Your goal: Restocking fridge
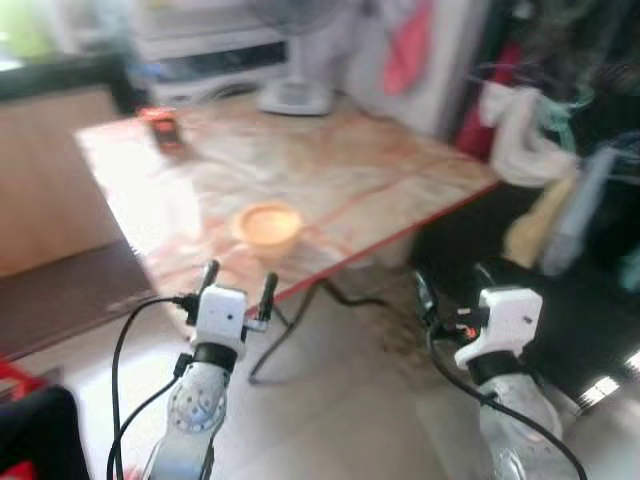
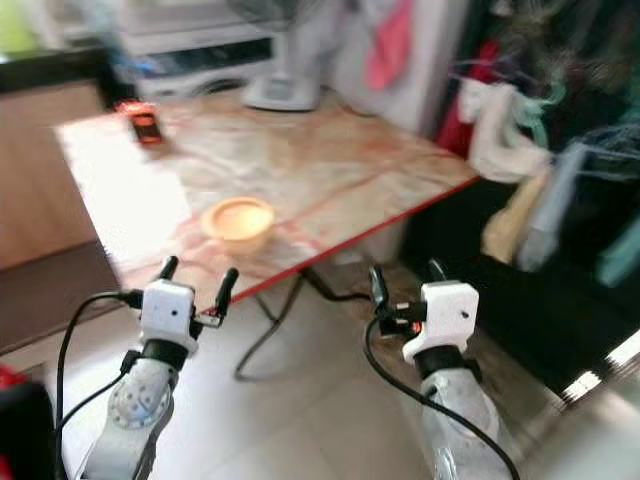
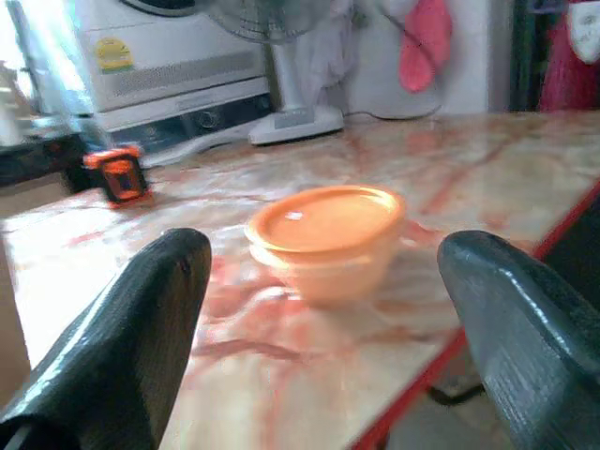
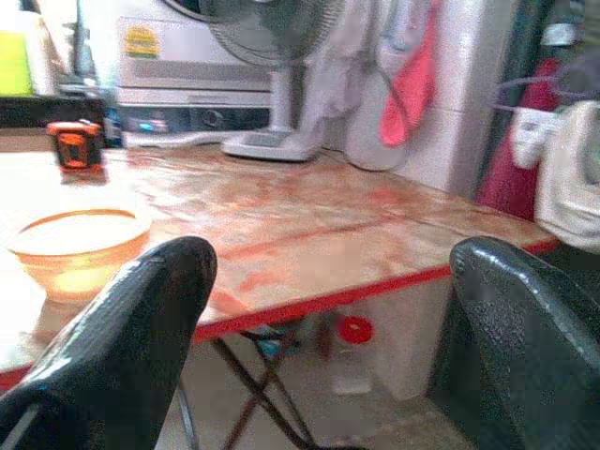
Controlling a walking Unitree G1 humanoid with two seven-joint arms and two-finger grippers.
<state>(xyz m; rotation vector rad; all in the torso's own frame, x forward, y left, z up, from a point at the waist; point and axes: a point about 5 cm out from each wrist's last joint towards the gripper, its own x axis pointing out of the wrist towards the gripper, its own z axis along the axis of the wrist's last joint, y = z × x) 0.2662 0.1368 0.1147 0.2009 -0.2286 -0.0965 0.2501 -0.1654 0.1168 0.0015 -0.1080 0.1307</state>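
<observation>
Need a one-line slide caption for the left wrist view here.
Open left gripper faces a lidded orange container on the marble-patterned table, a fan base behind.

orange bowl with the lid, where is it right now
The orange bowl sits on the marble-patterned table near its red front edge, just ahead of the open left hand; the small orange device lies at the far left corner.

Two silver arms, white wrist blocks, black cables, each end effector (image 1: 237, 282) (image 2: 402, 282) black-fingered.
</observation>
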